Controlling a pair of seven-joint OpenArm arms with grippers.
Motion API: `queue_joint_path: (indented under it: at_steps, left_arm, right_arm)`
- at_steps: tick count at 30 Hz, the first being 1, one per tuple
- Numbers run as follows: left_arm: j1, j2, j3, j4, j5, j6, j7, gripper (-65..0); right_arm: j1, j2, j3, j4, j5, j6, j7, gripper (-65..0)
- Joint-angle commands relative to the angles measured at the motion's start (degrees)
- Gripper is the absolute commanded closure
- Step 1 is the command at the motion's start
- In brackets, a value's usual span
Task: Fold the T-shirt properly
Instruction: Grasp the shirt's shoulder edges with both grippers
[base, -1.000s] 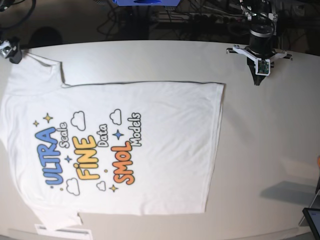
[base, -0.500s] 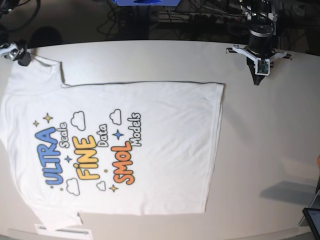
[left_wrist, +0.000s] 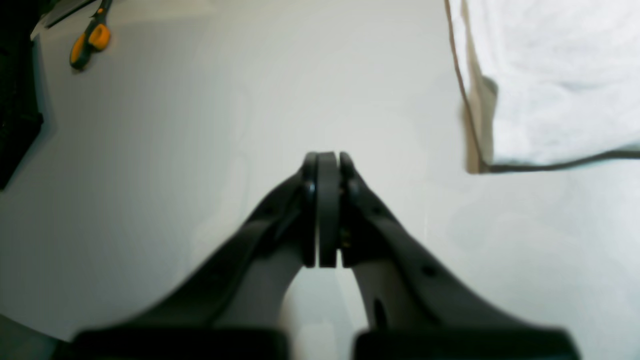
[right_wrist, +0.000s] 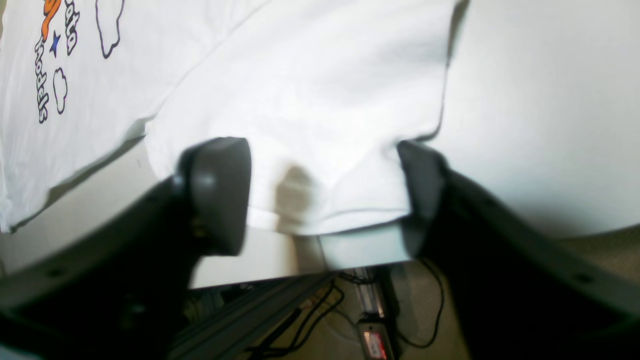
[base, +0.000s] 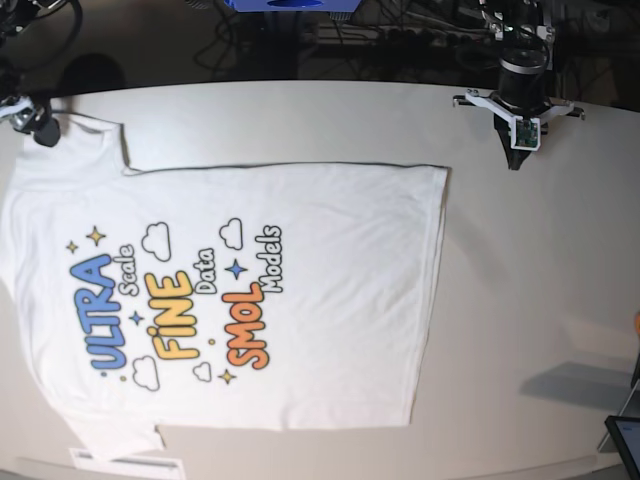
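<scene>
The white T-shirt (base: 300, 270) lies flat with its print up, covering the left and middle of the table. Its upper sleeve (right_wrist: 320, 150) reaches the table's far-left edge. My right gripper (right_wrist: 320, 200) is there, open, one finger (right_wrist: 220, 195) on each side of the sleeve's hem, which lies between the jaws. In the base view this gripper (base: 36, 122) shows at the top left corner. My left gripper (left_wrist: 327, 170) hangs shut and holding nothing over bare table, beside the shirt's hem corner (left_wrist: 550, 75). In the base view it (base: 516, 158) sits at the top right.
An orange-handled tool (left_wrist: 90, 40) lies far off on the table. A dark device (base: 625, 440) sits at the bottom right edge, and a white label (base: 125, 463) at the bottom left. Cables and a frame (right_wrist: 310, 310) hang below the table's edge.
My right gripper has shifted a little at the sleeve's outer edge. The left arm and the shirt have not moved.
</scene>
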Motion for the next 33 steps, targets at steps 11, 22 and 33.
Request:
queue_joint_path:
  at_steps: [11, 22, 33]
  left_arm:
    - [0.2, -0.5, -0.4, 0.5, 0.1, 0.5, -1.6, -0.3]
    - [-3.3, -2.4, -0.4, -2.2, -19.6, 0.3, 1.8, -28.7]
    - [-3.5, -8.4, 5.5, -2.4, -43.5, -5.0, 9.2, -35.6]
  right_arm:
    - [-0.3, 0.4, -0.1, -0.1, -2.1, -0.5, -2.3, -1.0]
    - [-0.3, 0.2, -0.1, -0.1, -2.1, -0.5, -2.3, -0.3]
    - [-0.4, 0.2, -0.1, -0.1, -2.1, -0.5, -2.3, -0.3]
